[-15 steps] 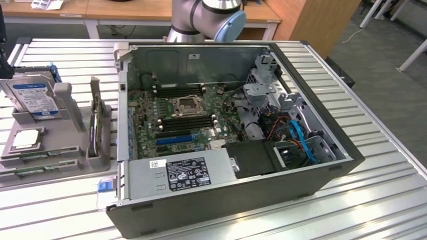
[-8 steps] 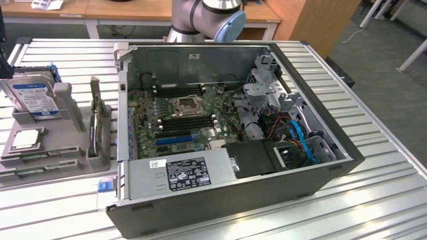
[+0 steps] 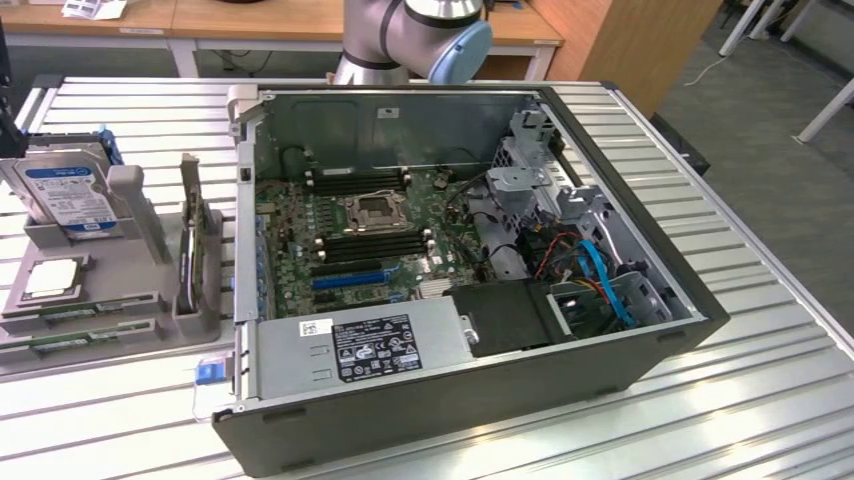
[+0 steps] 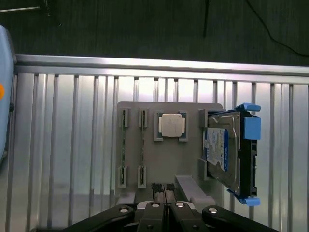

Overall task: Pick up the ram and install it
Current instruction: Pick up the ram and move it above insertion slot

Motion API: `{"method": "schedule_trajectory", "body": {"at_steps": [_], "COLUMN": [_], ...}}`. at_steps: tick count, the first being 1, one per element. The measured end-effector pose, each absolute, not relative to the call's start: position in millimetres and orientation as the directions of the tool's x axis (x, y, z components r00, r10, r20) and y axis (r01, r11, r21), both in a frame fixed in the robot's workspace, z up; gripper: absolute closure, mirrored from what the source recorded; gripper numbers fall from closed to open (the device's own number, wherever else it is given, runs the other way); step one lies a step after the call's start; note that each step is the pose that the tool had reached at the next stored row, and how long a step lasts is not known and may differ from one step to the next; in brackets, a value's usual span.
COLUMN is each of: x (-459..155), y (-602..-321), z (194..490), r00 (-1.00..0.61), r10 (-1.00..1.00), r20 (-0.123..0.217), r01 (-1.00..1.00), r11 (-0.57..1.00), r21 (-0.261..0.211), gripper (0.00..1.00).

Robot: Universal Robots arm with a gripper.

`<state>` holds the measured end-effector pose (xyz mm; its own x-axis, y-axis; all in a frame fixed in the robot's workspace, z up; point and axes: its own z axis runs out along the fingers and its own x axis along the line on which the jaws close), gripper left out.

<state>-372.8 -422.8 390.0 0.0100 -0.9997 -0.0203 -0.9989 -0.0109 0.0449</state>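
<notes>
1. Step-wise I'd call this the very start, the approach to the pickup. Nothing is grabbed and nothing is installed yet.
2. The hand (image 4: 162, 187) is closed, fingertips pressed together with nothing between them. It hovers over one edge of the gray parts tray (image 4: 164, 159).
3. The ram (image 3: 64, 320) sits in that tray, lower left of the exterior view, on the slatted metal tabletop (image 3: 747, 330) just beside the open PC case (image 3: 441, 420). From the wrist camera the sticks show as two thin strips held between little clips, right beside the silver processor chip (image 4: 171, 125) and clear of the hand.
4. The hard drive (image 4: 219, 154) stands on the other side of the chip from the sticks, so I don't think it gets in the way.
5. In the case, the long black memory slots (image 3: 378, 245) next to the processor socket look empty to me, though it's hard to be sure from this angle.
6. My take on what a pickup needs from here: the fingers have to open, centre over one stick and line up across its thin edge. The two sticks are close neighbours, so there's little room to be sloppy.
</notes>
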Motion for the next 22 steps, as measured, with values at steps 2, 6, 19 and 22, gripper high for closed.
{"method": "schedule_trajectory", "body": {"at_steps": [2, 6, 19, 22], "x": [-372.8, -372.8, -372.8, -372.9], "y": [-422.8, -422.8, -423.1, -423.1], "z": [390.0, 390.0, 390.0, 388.7], "r00": [0.01, 0.01, 0.01, 0.01], "r10": [-1.0, -1.0, -1.0, -1.0], "r20": [-0.02, -0.02, -0.02, -0.021], "r01": [-0.999, -0.999, -0.999, -0.999], "r11": [-0.011, -0.011, -0.011, -0.011], "r21": [0.045, 0.045, 0.045, 0.045], "gripper": [0.9, 0.9, 0.71, 0.71]}}
